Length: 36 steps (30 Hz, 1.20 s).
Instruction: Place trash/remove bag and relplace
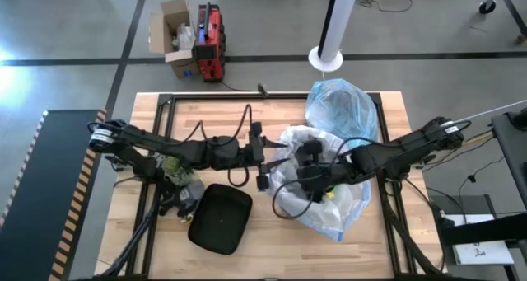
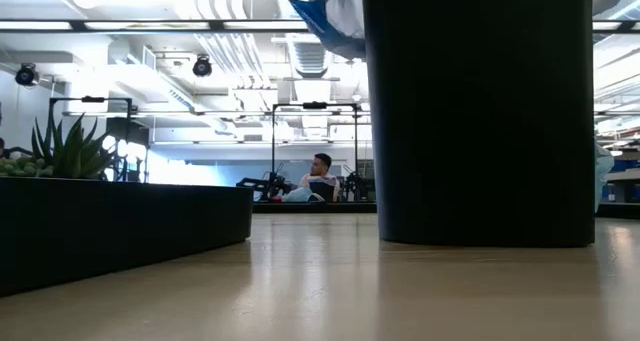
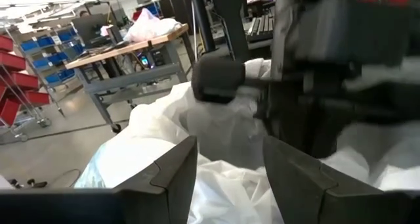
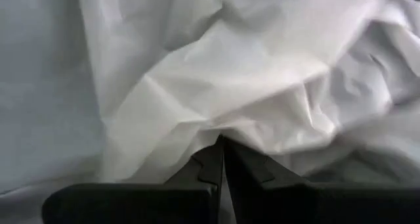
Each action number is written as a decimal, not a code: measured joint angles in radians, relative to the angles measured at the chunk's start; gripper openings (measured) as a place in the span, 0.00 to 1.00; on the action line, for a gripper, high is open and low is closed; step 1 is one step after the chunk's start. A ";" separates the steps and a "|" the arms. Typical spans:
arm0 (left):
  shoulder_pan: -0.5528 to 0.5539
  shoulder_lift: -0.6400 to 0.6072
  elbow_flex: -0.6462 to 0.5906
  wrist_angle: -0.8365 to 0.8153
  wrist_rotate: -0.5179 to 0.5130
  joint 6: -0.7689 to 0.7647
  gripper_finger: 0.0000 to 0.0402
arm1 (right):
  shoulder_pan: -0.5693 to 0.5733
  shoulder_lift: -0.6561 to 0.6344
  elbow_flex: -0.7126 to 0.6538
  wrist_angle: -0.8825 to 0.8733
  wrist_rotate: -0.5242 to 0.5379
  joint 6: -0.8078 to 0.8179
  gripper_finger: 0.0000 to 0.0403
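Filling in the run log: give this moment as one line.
left claw: open at white bag | right claw: shut on white bag | blue bag: on table

White bag (image 1: 306,149) crowds both tools mid-table.

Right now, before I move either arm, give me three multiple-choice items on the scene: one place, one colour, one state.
1. Where is the black bin?
A. On the table, on the left arm's side of the white bag
B. On the floor
C. On the right arm's side

2. What colour is the second bag, next to the white one?
A. Red
B. Light blue
C. Black

3. How do the right gripper's fingers stand?
A. Wide apart
B. Around the bin
C. Shut

Answers: 1 A, the high view shows the bin below the left arm. 2 B, it is a translucent blue. 3 C, the right wrist view shows the fingertips together against white plastic.
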 joint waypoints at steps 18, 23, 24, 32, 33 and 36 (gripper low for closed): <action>-0.008 -0.009 -0.008 -0.024 -0.001 -0.004 0.37 | 0.059 -0.140 -0.010 0.098 0.312 -0.027 0.01; -0.017 -0.017 -0.008 -0.030 -0.005 -0.004 0.37 | 0.057 -0.119 -0.037 0.245 0.465 -0.125 0.01; -0.020 -0.025 -0.008 -0.037 -0.005 -0.004 0.37 | 0.062 -0.119 -0.037 0.266 0.505 -0.135 0.01; -0.095 -0.167 -0.068 -0.135 -0.007 -0.020 0.42 | 0.220 -0.221 -0.044 0.270 0.494 -0.155 0.01; -0.107 -0.188 -0.082 -0.131 -0.008 -0.024 0.42 | 0.251 -0.234 -0.045 0.268 0.486 -0.145 0.01; -0.142 -0.248 -0.135 -0.109 -0.010 -0.052 0.44 | 0.338 -0.262 -0.046 0.268 0.481 -0.117 0.01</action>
